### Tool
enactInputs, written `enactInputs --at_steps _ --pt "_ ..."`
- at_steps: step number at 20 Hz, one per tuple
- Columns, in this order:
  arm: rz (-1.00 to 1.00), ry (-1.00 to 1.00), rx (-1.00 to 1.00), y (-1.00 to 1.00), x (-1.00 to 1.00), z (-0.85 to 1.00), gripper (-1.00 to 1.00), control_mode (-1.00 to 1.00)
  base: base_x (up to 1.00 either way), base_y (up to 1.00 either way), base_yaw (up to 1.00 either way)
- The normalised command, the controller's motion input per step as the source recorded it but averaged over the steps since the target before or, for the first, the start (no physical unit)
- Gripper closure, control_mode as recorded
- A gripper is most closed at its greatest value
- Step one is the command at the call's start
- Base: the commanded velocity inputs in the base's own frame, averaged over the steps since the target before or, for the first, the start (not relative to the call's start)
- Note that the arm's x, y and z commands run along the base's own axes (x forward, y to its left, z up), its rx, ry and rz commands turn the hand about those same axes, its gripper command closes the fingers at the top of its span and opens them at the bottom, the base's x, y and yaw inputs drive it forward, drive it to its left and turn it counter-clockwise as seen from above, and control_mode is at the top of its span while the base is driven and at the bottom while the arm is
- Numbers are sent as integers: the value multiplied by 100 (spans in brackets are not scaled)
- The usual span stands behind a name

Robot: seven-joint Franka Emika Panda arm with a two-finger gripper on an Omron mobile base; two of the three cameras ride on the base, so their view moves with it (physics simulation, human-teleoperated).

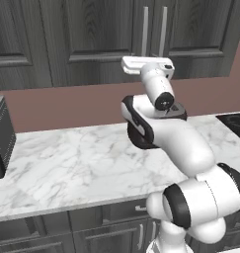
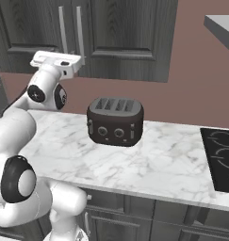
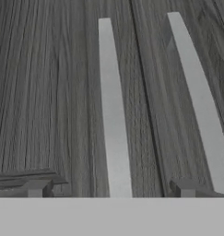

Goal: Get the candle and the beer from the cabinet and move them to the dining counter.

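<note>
The cabinet (image 1: 92, 29) is dark grey wood-grain, and its doors are closed. Two long silver bar handles flank the seam between the doors, the left handle (image 3: 112, 115) and the right handle (image 3: 201, 101). My gripper (image 3: 111, 190) is open and empty, close in front of the doors. The left handle runs up between its two fingertips (image 3: 37, 188). In the base views my white hand (image 1: 147, 65) (image 2: 57, 61) sits just below the handles' lower ends (image 1: 144, 34) (image 2: 79, 33). The candle, the beer and the dining counter are out of view.
A marble wall counter (image 1: 67, 163) runs under the cabinet. A dark toaster (image 2: 115, 121) stands on it right of my arm. A black cooktop (image 2: 219, 157) is at the far right, and a dark appliance (image 1: 0, 136) at the far left. A grey hood (image 2: 222, 28) hangs upper right.
</note>
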Motion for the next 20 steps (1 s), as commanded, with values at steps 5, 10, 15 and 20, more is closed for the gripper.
enactInputs --at_steps 5,10,15,20 --pt "0 0 0 0 29 28 -100 -100 0 0 0" --pt "0 0 0 0 16 25 -100 -100 0 0 0" --pt "0 0 0 0 9 13 -100 -100 0 0 0" --pt "0 0 0 0 17 5 -100 -100 0 0 0"
